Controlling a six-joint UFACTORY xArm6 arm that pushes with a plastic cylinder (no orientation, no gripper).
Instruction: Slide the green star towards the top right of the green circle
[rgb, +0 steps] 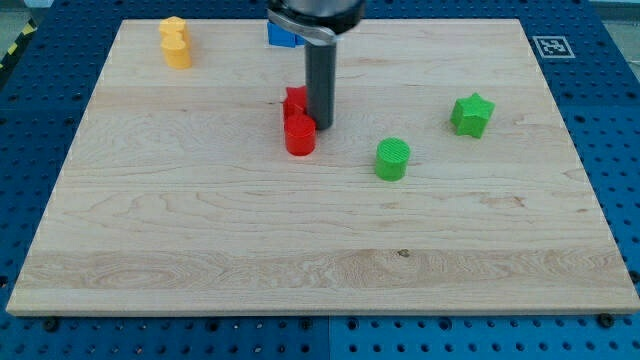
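Observation:
The green star (472, 114) lies at the view's right on the wooden board, up and to the right of the green circle (393, 159). The two are apart. My tip (321, 126) stands near the board's middle, left of the green circle and well left of the star. It sits right next to two red blocks: a red circle (299, 134) just to its left and another red block (295, 101) behind that one, partly hidden by the rod.
Two yellow blocks (175, 42) stand close together at the top left. A blue block (282, 34) at the top middle is partly hidden by the arm. The board (300, 250) is ringed by a blue perforated table.

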